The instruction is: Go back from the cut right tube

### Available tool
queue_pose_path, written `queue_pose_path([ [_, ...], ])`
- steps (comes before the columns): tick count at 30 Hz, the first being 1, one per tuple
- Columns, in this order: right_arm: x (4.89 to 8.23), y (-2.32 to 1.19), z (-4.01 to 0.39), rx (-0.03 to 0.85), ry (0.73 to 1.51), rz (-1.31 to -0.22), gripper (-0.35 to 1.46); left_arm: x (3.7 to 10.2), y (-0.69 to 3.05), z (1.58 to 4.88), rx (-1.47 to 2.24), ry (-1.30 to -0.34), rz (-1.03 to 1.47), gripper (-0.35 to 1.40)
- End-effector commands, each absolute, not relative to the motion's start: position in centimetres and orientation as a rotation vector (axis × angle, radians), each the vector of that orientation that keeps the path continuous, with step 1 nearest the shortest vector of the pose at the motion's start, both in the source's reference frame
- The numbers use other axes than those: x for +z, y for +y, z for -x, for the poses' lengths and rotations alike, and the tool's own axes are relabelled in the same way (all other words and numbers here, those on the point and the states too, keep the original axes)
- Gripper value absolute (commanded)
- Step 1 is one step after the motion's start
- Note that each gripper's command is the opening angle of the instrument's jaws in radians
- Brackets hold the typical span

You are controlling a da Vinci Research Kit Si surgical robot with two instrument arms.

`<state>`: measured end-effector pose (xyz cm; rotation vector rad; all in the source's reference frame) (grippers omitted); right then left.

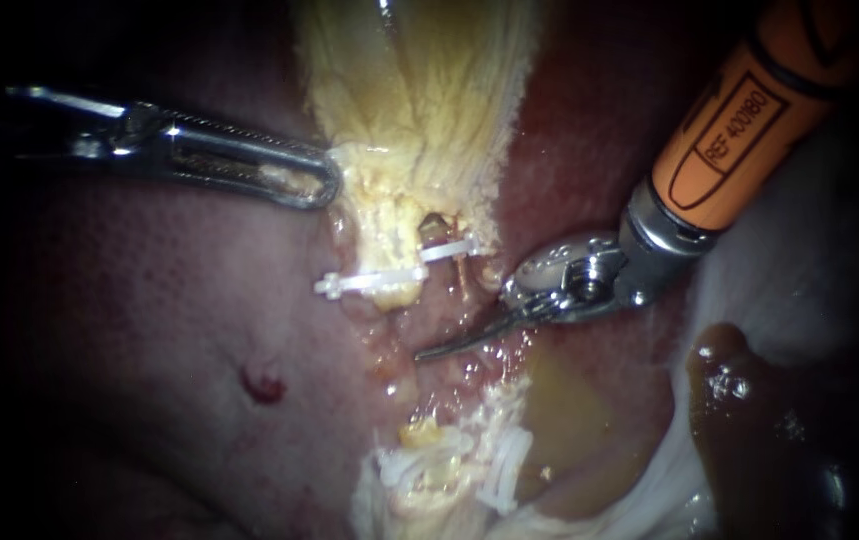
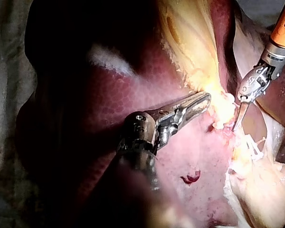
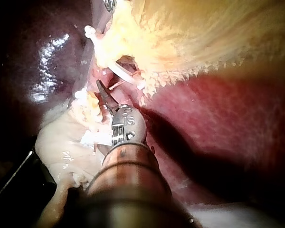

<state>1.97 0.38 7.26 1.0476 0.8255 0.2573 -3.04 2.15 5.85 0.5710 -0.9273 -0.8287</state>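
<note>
**Right instrument** [image 1: 441, 349]: curved blades lying together, holding nothing. Their tip sits in the gap where the right tube [image 1: 437, 230] has been cut. One stump lies just beyond the tip, crossed by a white clip [image 1: 379, 280]. The other end lies behind the blades, under more clips [image 1: 504, 470]. In the right wrist view the blades [image 3: 103, 92] point at the clipped stump without touching it. The orange sleeve [image 1: 739, 130] behind the steel wrist carries an outlined printed label.

**Left instrument** [image 1: 327, 188]: slotted jaws closed on the pale yellow edge of the gallbladder [image 1: 419, 90], beside the clipped stump and well apart from the blades. The left wrist view shows its tip [image 2: 204, 99] buried in that tissue.

**Liver** [image 1: 149, 330]: red-brown, under both shafts.
</note>
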Motion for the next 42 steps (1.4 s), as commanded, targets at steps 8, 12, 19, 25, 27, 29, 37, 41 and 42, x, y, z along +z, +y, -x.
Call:
queue_pose_path([
  [8,7.23,0.35,-1.98,0.255,0.86,-1.046,-0.35,5.86,2.16,3.04,-0.829,-0.928,-0.571,-0.35],
  [12,7.22,0.32,-2.01,0.274,0.896,-1.039,0.69,5.87,2.16,3.04,-0.829,-0.928,-0.571,-0.35],
  [19,7.23,0.31,-2.04,0.299,0.934,-1.018,1.18,5.87,2.16,3.04,-0.829,-0.928,-0.571,-0.35],
  [25,7.21,0.3,-2.04,0.291,0.949,-1.004,1.2,5.87,2.16,3.04,-0.829,-0.928,-0.571,-0.35],
  [27,7.18,0.3,-2.01,0.294,0.964,-0.971,1.21,5.87,2.16,3.04,-0.829,-0.928,-0.571,-0.35],
  [29,7.13,0.3,-1.95,0.295,0.995,-0.909,1.3,5.87,2.16,3.03,-0.828,-0.928,-0.571,-0.35],
  [37,6.86,0.28,-1.58,0.266,0.987,-0.531,1.45,5.87,2.16,3.02,-0.828,-0.928,-0.572,-0.35],
  [41,6.63,0.44,-1.39,0.213,0.926,-0.425,1.45,5.88,2.16,3.02,-0.828,-0.928,-0.572,-0.35],
  [42,6.58,0.47,-1.35,0.206,0.915,-0.408,1.45,5.88,2.16,3.01,-0.828,-0.928,-0.572,-0.35],
])
